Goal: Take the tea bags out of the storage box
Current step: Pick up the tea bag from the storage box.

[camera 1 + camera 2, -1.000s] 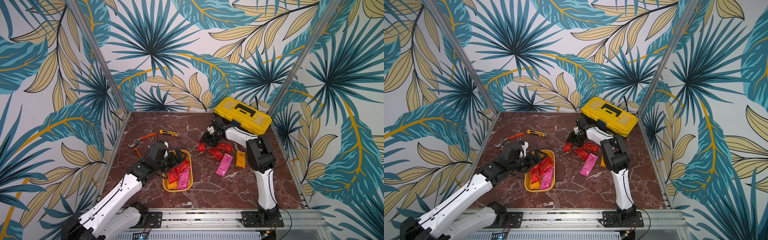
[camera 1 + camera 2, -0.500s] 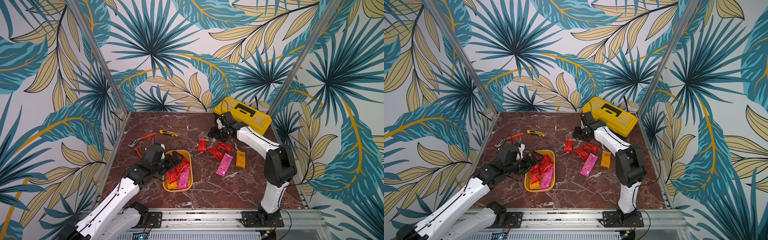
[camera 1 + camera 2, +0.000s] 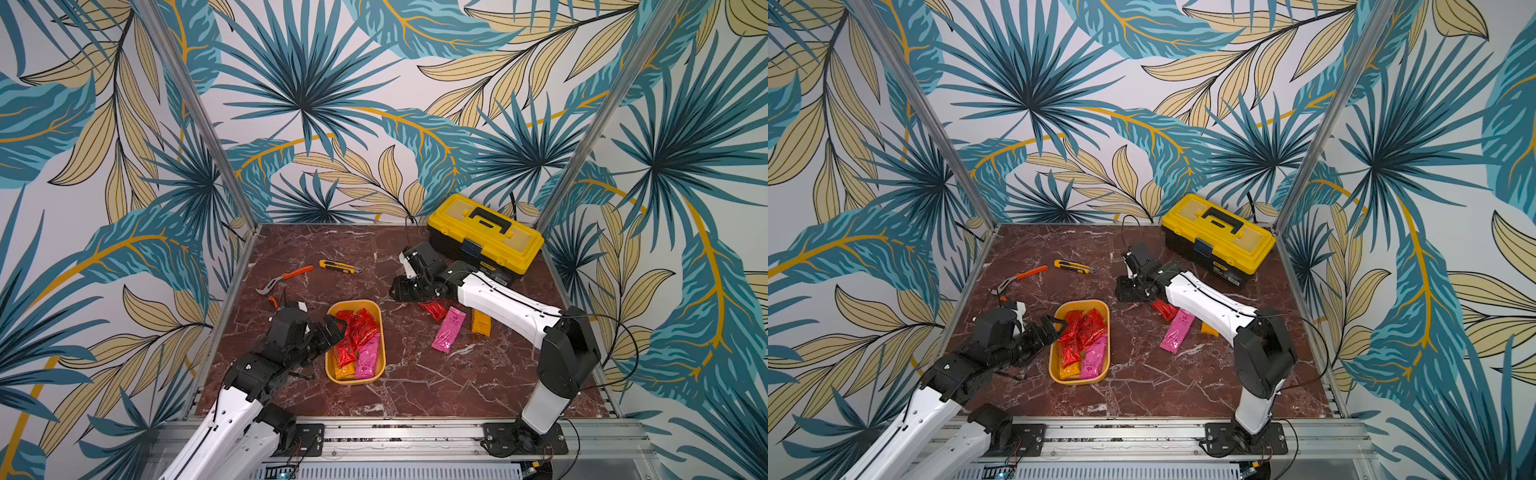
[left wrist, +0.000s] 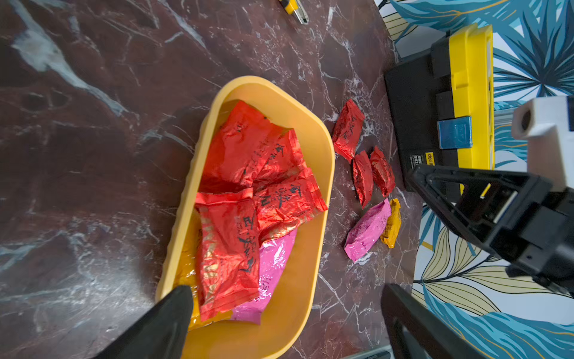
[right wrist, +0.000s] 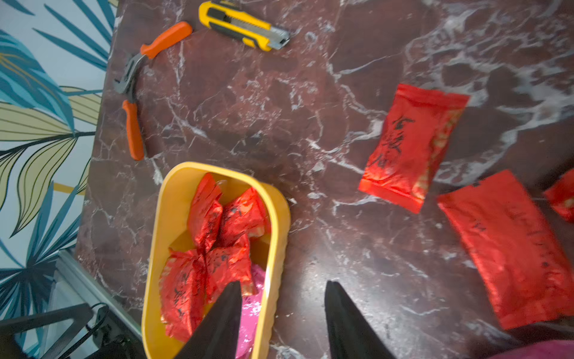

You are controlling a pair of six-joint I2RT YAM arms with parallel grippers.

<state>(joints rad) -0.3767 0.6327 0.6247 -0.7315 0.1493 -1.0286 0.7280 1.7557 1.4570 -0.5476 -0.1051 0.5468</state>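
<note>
The storage box point(image 3: 353, 380) point(image 3: 1077, 381), a shallow yellow tray, sits near the middle of the table. It holds several red tea bags point(image 3: 358, 332) point(image 4: 248, 161), a pink one point(image 3: 368, 359) and an orange one point(image 3: 345, 370). More tea bags lie on the table to its right: red point(image 3: 434, 309) point(image 5: 413, 146), pink point(image 3: 449, 334) and orange point(image 3: 481, 322). My left gripper point(image 3: 332, 328) point(image 4: 285, 292) is wide open at the box's left side, one finger over the orange bag, holding nothing. My right gripper point(image 3: 400, 291) point(image 5: 283, 284) hovers open and empty just beyond the box's far right corner.
A yellow-lidded black toolbox point(image 3: 486, 237) stands at the back right, close behind the right wrist. A yellow utility knife point(image 3: 338, 267) point(image 5: 242, 25) and orange-handled pliers point(image 3: 284, 279) point(image 5: 133, 93) lie at the back left. Patterned walls enclose the table on three sides.
My right gripper let go of a red tea bag on the table, drew back toward the toolbox, then swung toward the box. The left gripper stayed open at the box.
</note>
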